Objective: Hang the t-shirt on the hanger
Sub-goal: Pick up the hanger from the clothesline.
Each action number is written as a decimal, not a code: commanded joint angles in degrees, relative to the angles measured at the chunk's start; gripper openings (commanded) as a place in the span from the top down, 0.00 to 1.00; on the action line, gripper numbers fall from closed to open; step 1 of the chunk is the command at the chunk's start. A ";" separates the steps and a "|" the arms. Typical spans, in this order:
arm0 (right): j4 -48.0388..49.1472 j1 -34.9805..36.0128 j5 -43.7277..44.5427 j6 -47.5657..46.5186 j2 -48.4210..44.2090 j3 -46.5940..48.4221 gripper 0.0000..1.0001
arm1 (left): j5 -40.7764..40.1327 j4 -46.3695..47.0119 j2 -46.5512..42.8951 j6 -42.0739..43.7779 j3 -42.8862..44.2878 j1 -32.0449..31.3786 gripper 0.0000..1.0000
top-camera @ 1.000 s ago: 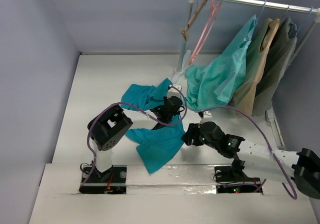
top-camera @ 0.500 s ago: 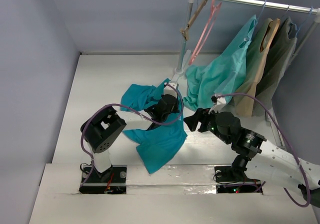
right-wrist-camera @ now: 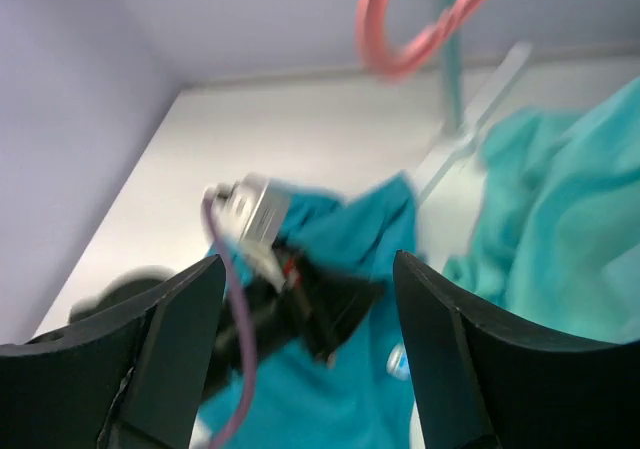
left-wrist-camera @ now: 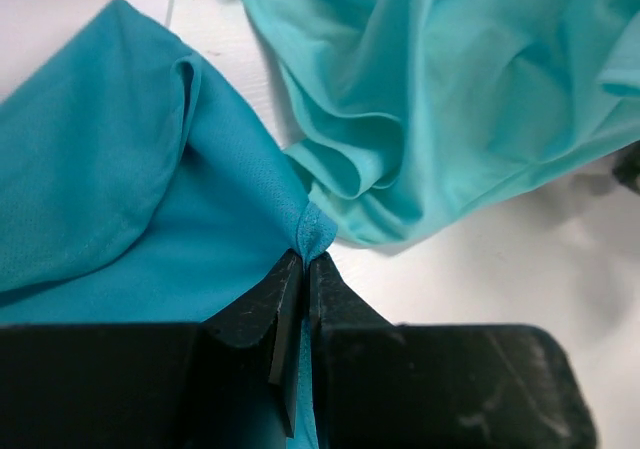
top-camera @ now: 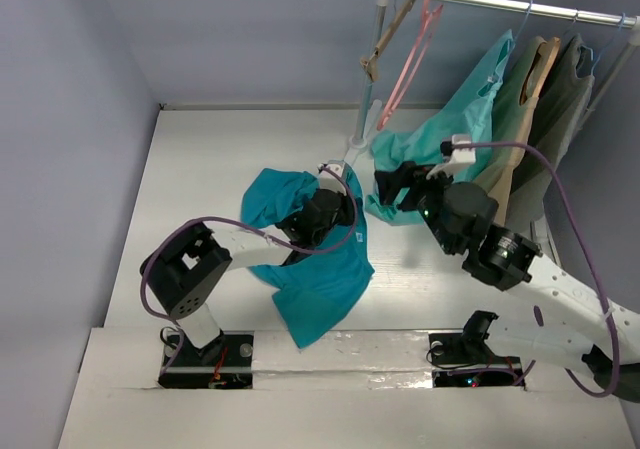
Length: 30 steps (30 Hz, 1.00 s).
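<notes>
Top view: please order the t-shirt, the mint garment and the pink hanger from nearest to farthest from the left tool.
1. t-shirt: pinched in the left tool, at the centre.
2. mint garment: its hem lies just right of the tool.
3. pink hanger: up on the rail, behind and to the right.

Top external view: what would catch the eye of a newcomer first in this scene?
The teal-blue t-shirt sprawls crumpled on the table, a fold of it pinched in the shut left tool. The right tool is open and empty, raised near the mint-green garment hanging from the rail. The pink hanger hangs bare near the rail's left end.
</notes>
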 commanded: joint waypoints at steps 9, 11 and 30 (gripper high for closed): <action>6.02 -19.29 -1.50 -8.70 17.89 24.90 0.22 | 4.83 -3.74 -5.66 1.12 3.75 0.86 1.00; 4.97 -22.71 -3.17 -8.18 22.88 28.50 0.19 | 5.27 -4.10 -5.66 1.65 4.37 0.86 1.00; -8.13 -31.43 -12.67 -6.68 46.73 56.73 0.32 | 8.08 -2.26 -7.50 3.06 1.29 0.86 1.00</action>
